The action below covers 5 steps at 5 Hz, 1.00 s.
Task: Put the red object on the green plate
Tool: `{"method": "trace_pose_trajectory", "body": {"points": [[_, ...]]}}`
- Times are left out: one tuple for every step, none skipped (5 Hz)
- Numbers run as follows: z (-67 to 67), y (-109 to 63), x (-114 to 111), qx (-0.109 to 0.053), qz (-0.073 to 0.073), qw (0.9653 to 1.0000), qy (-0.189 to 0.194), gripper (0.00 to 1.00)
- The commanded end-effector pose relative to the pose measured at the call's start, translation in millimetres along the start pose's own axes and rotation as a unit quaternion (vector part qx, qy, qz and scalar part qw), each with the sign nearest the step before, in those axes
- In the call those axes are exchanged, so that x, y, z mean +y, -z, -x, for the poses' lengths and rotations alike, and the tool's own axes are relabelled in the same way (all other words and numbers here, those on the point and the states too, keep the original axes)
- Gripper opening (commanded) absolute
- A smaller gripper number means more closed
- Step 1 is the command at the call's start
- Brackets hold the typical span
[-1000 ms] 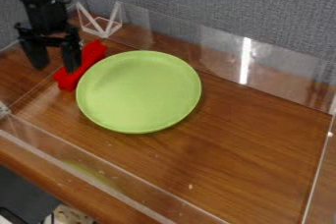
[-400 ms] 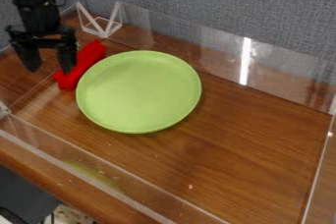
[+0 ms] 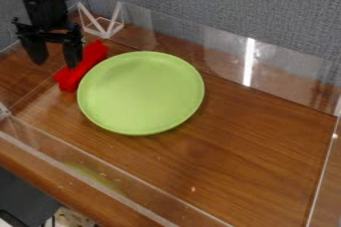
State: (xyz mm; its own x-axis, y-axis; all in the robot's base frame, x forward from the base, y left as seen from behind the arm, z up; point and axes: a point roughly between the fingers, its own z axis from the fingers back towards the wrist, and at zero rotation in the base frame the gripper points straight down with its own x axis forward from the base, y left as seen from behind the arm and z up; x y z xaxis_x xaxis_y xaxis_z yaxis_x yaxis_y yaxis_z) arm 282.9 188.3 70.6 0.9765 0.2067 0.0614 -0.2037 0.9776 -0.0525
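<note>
At the far left corner of the wooden table (image 3: pixel 240 141), I have the gripper (image 3: pixel 51 50) pointing straight down with its jaws spread wide and nothing between them. It hangs just beside the red object (image 3: pixel 80 66), on the side away from the green plate (image 3: pixel 140 93). The red object lies flat on the wood, its long axis running diagonally, and its lower end sits at or right beside the plate's left rim; I cannot tell whether the two touch. I judge that the jaws are spread so that they can straddle the narrow width of the bar once centred over it. The plate is bare, so the task is not yet done. Clear acrylic walls (image 3: pixel 253 57) enclose the work area, which limits how far I can approach from the left.
</note>
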Motion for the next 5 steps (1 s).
{"method": "trace_pose_trajectory", "body": {"points": [[-14.2, -3.7, 0.6, -0.024, -0.009, 0.9997, -0.005, 1.0], [-19.4, 1.0, -0.4, -0.028, -0.01, 0.9993, -0.022, 1.0], [-23.3, 1.1, 0.2, -0.033, -0.013, 0.9986, -0.039, 1.0], [-28.2, -5.1, -1.7, -0.036, -0.016, 0.9982, -0.045, 1.0], [-31.0, -9.1, -4.2, -0.036, -0.016, 0.9981, -0.048, 1.0]]}}
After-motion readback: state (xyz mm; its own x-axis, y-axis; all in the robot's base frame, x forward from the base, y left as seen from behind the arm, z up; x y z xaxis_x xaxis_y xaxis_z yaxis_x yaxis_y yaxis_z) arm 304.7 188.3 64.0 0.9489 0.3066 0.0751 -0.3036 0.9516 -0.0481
